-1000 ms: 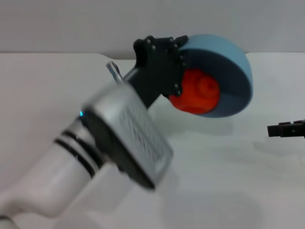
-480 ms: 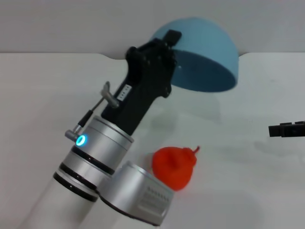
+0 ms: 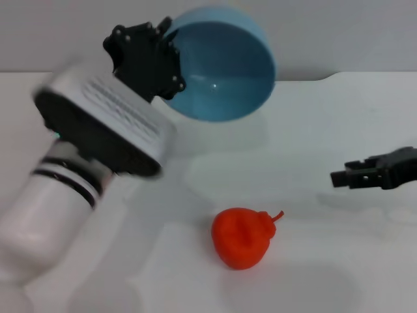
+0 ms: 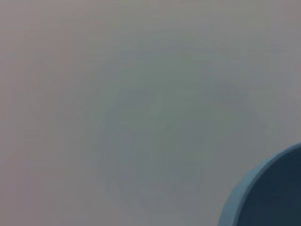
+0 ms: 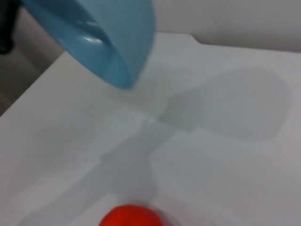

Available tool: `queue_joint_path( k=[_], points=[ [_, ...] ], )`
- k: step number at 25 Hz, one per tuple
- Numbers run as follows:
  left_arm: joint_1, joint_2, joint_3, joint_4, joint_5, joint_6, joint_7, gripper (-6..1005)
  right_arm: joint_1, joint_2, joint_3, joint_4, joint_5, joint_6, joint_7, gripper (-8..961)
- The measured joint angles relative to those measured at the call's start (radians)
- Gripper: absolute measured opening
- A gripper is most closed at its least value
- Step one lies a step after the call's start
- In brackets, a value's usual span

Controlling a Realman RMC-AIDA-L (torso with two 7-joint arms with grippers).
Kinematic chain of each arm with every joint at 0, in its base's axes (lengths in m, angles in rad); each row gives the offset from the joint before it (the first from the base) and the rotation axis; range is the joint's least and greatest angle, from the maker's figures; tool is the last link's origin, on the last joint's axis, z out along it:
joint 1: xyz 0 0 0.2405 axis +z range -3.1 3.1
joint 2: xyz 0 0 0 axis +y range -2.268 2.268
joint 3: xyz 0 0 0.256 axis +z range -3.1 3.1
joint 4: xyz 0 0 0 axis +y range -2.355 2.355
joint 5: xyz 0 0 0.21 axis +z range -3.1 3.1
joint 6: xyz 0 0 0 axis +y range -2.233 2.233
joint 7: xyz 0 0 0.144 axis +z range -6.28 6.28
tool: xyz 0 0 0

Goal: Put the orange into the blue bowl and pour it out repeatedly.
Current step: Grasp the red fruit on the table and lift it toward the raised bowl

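Empty blue bowl held up in the air by the left hand, orange lying on the surface below.

Head view: the left hand (image 3: 161, 55) pinches the rim of the blue bowl (image 3: 218, 65), which is lifted off the white surface (image 3: 313, 130) at the far side and tipped so its empty inside faces the camera. The orange (image 3: 242, 237) lies on the surface nearer the robot, well apart from the bowl, its small stem pointing to the right. The right hand (image 3: 340, 177) hangs low at the right edge, apart from both; I cannot tell whether its fingers are spread or together.
Left wrist view: only a part of the bowl's rim (image 4: 263, 197) shows in one corner.
Right wrist view: the tilted bowl (image 5: 101, 35) hangs above the surface (image 5: 225, 155), and the top of the orange (image 5: 130, 216) shows at the frame's edge.
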Motion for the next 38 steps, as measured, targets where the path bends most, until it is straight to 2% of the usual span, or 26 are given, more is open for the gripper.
queue_joint_path(
  k=[5,8,11,13,16,17,18,23,29,38],
  points=[
    [0.043,0.002,-0.273,0.128,-0.302,0.454,-0.020,-1,0.007,0.000,-0.038,0.038,0.109,0.036,-0.130,498],
    [0.042,0.005,-0.483,0.144,-0.361,0.753,-0.162,-2,0.001,0.000,-0.073,0.054,0.176,0.034,-0.228,498],
    [-0.019,0.009,-0.758,0.119,-0.308,1.108,-0.419,-2,0.008,-0.003,-0.133,0.071,0.193,0.028,-0.262,497],
    [-0.105,0.013,-0.949,0.071,-0.216,1.377,-0.575,-2,0.024,-0.006,-0.170,0.086,0.181,0.027,-0.260,493],
    [-0.230,0.012,-1.155,-0.003,-0.028,1.695,-0.729,-2,0.075,-0.007,-0.214,0.122,0.111,0.021,-0.212,479],
    [-0.230,0.012,-1.155,-0.003,-0.028,1.695,-0.729,-2,0.102,-0.007,-0.229,0.138,0.069,0.018,-0.191,475],
    [-0.289,0.008,-1.197,-0.026,0.088,1.816,-0.773,-2,0.124,-0.006,-0.240,0.154,0.039,0.019,-0.179,470],
    [-0.296,0.005,-1.141,-0.013,0.180,1.847,-0.811,-2,0.226,0.000,-0.309,0.256,0.004,0.054,-0.166,448],
    [-0.298,0.006,-1.104,-0.006,0.230,1.864,-0.849,-2,0.266,0.001,-0.372,0.327,0.007,0.126,-0.157,421],
    [-0.308,0.006,-1.079,0.018,0.281,1.907,-0.889,-2,0.279,0.004,-0.465,0.422,0.041,0.285,-0.149,381]
  ],
)
